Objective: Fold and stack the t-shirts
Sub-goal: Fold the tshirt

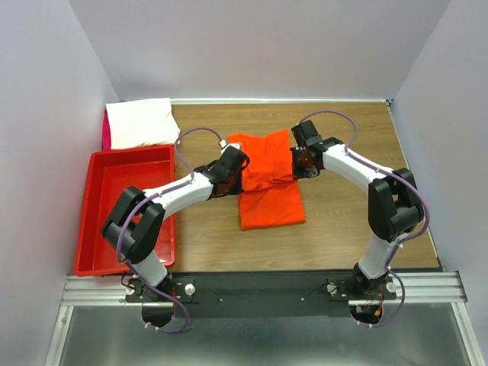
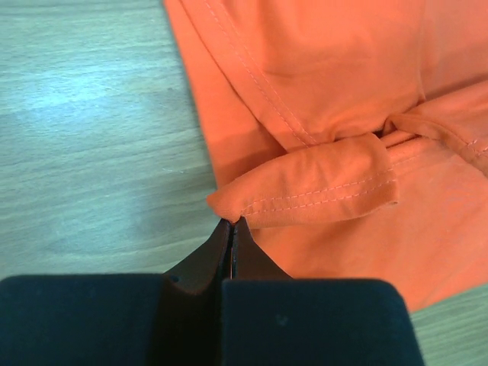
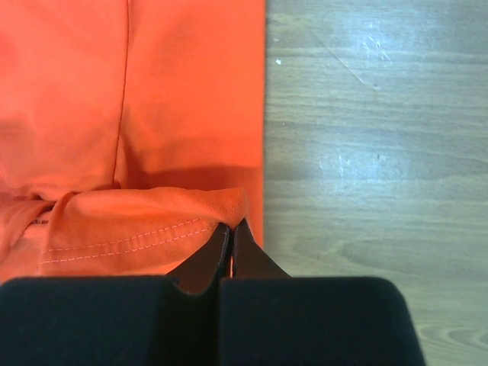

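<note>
An orange-red t-shirt (image 1: pixel 268 183) lies folded lengthwise in the middle of the wooden table. My left gripper (image 1: pixel 238 169) is at the shirt's left edge, shut on a pinched fold of hemmed orange cloth (image 2: pixel 305 187) lifted a little above the rest. My right gripper (image 1: pixel 299 162) is at the shirt's right edge, shut on another raised hemmed fold (image 3: pixel 152 221). A white t-shirt (image 1: pixel 139 122) lies folded at the table's back left corner, with a pink one (image 1: pixel 106 131) showing only as a sliver under its left side.
A rigid red plastic bin (image 1: pixel 103 202) stands along the table's left side, beside my left arm. Grey walls close in the left, back and right. Bare wood (image 1: pixel 343 229) shows in front of and to the right of the orange shirt.
</note>
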You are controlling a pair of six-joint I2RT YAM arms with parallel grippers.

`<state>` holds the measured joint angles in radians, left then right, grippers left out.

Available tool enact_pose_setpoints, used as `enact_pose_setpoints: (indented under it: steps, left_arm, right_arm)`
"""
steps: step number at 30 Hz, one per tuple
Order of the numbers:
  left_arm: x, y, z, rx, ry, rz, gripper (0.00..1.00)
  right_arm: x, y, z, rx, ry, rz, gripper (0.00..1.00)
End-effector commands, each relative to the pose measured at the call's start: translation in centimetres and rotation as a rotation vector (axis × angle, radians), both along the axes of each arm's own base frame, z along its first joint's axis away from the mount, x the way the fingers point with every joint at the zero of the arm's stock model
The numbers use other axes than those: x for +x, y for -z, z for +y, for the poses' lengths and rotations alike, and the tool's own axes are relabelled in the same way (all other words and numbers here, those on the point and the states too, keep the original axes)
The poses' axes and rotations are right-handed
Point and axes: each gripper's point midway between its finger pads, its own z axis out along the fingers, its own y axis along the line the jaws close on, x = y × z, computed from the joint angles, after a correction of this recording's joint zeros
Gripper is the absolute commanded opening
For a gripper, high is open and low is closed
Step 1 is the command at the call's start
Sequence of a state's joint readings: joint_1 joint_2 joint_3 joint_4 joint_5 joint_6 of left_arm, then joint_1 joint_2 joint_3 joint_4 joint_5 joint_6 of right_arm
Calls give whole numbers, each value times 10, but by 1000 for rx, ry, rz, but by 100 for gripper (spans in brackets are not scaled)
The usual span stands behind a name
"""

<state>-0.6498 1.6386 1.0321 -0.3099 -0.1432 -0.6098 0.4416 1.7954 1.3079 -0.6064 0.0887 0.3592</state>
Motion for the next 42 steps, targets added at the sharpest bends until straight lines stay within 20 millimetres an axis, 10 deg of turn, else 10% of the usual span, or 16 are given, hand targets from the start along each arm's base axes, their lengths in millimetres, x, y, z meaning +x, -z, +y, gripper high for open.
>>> enact_pose_setpoints:
  steps: [1, 10, 14, 19, 24, 28, 42]
  left_arm:
    - [15, -12, 11, 45, -48, -65, 0]
    - [30, -7, 8, 91, -16, -94, 3]
    - [32, -10, 13, 104, -48, -109, 36]
    - [30, -49, 14, 60, -82, -183, 62]
    - [4, -68, -4, 7, -62, -214, 56]
    - [-29, -50, -41, -61, 20, -162, 22]
    - [-72, 35, -69, -12, 165, 56, 15]
  right_arm:
    - [16, 0, 1, 7, -14, -40, 2]
    - [20, 13, -4, -19, 9, -40, 9]
    - [26, -1, -5, -14, 13, -78, 37]
    - [26, -45, 3, 57, 3, -168, 43]
    - [6, -77, 26, 228, -73, -223, 33]
    - [-21, -63, 46, 351, -123, -160, 13]
    - [-39, 15, 67, 395, -150, -23, 11]
